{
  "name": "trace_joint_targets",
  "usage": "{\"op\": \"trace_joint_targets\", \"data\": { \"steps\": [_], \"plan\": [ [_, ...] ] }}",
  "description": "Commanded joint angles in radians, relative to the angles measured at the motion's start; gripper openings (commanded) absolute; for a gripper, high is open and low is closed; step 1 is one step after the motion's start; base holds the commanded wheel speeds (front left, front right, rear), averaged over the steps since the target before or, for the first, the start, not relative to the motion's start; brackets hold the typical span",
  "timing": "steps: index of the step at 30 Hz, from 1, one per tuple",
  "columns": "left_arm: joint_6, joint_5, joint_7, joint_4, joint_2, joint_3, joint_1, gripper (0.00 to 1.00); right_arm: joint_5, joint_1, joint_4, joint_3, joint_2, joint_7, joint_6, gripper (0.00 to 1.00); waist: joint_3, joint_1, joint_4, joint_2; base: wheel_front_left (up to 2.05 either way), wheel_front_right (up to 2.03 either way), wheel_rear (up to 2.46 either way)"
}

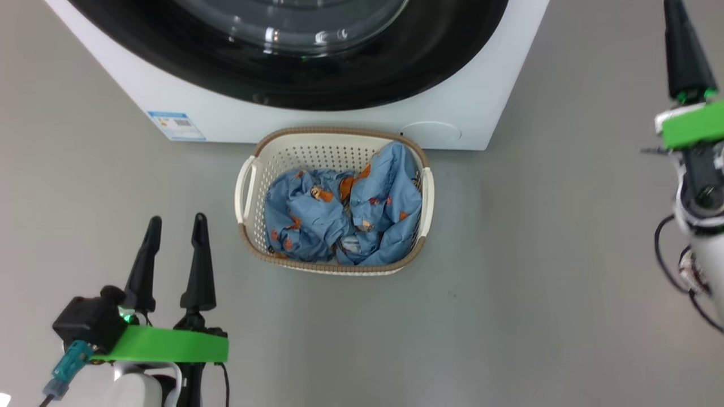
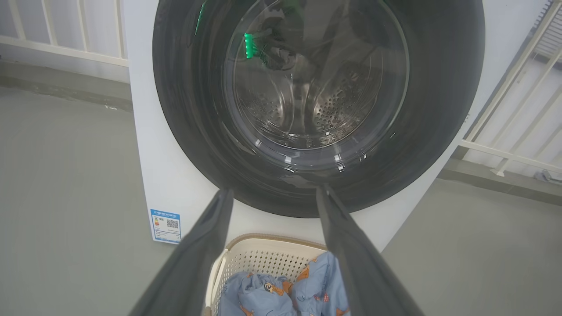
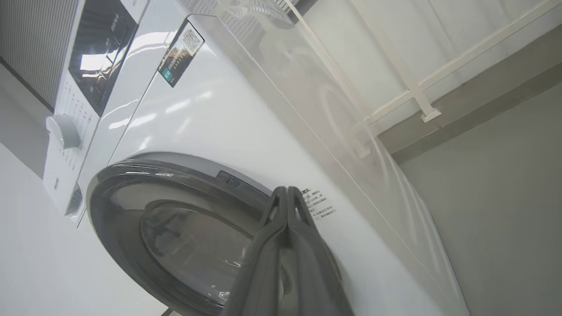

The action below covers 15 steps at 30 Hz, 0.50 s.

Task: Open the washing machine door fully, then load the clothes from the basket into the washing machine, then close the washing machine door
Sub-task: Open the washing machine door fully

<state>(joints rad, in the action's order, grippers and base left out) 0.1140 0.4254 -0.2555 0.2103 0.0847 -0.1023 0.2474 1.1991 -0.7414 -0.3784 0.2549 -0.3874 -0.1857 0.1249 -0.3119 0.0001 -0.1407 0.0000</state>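
Washing machine door (image 1: 294, 73) — shut, lying flush against the white front of the washing machine (image 1: 339, 121) in both wrist views. The first step of the task is not yet done. The basket (image 1: 334, 148) stands on the grey floor (image 1: 509, 282) just in front of the machine, below the door. The clothes (image 1: 345, 215) are heaped inside it, with one fold riding up against the far right rim.

Right gripper (image 3: 287, 192): jaws pressed together, nothing between them. In the head view it is off to the right of the machine. In its own wrist view the tips lie over the door's rim edge, beside a small block of printed text. Whether they touch the rim cannot be told from this angle.

Left gripper (image 1: 176, 220): jaws spread and empty, left of the basket and apart from it, pointing toward the door.

Handling, judged: the door is rigid and fairly heavy with its glass bowl. It is hinged and presumably latched, so expect a firm pull, then an arc. The glossy black rim looks slippery — closed fingers hooked behind the rim edge, on the side away from the hinge, would probably serve better than a pinch. No handle recess or hinge made out. The clothes are soft and light; take them at a raised fold.
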Motion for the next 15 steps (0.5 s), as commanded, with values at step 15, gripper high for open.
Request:
{"op": "trace_joint_targets", "data": {
  "steps": [15],
  "plan": [
    [0.015,-0.02,-0.006,-0.046,-0.016,0.015,0.069,1.0,0.369,-0.284,-0.073,0.041,-0.046,0.326,0.006,0.0,-0.112,-0.0001,-0.067,0.0,0.0,0.0,0.0]
  ]
}}
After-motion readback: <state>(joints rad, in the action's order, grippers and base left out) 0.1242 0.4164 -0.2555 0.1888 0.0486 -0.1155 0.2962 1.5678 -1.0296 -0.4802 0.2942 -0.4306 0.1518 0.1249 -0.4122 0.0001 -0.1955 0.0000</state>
